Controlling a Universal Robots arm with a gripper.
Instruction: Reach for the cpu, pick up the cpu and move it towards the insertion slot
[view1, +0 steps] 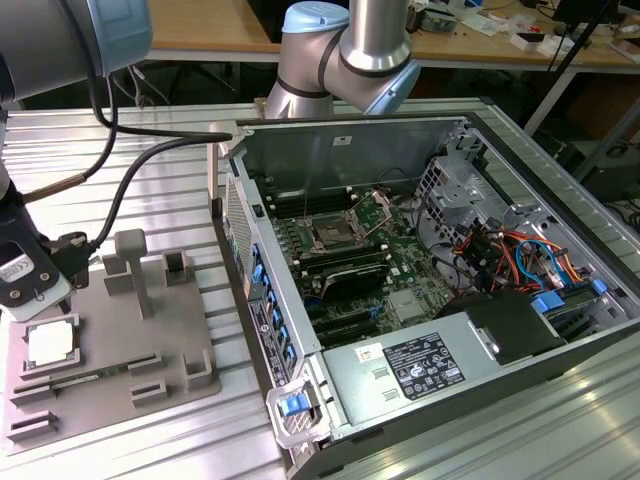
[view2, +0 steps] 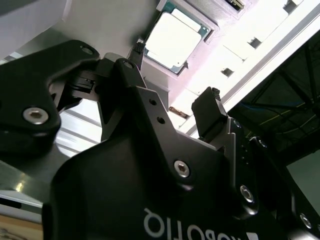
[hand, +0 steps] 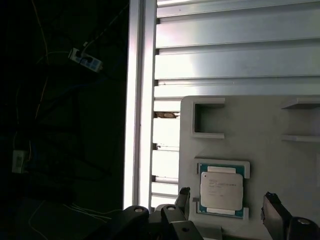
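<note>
The cpu (view1: 48, 343) lies flat in a recess of the grey plastic tray (view1: 150, 340) at the exterior view's left, silvery top up. My gripper (view1: 35, 295) hovers just above it, apart from it. In both wrist views the gripper (hand: 227, 205) (view2: 175, 72) is open, with one black fingertip (hand: 183, 196) on one side of the cpu (hand: 222, 190) (view2: 175, 40) and the other on the opposite side. Nothing is held. The insertion slot (view1: 330, 237) sits on the green motherboard inside the open computer case, well to the exterior view's right of the tray.
The tray has raised grey blocks (view1: 132, 262) close to the gripper. The case's metal side wall (view1: 250, 270) stands between tray and motherboard. Black cables (view1: 130, 170) hang from the arm. The slatted metal table's edge (hand: 134, 100) is close to the tray.
</note>
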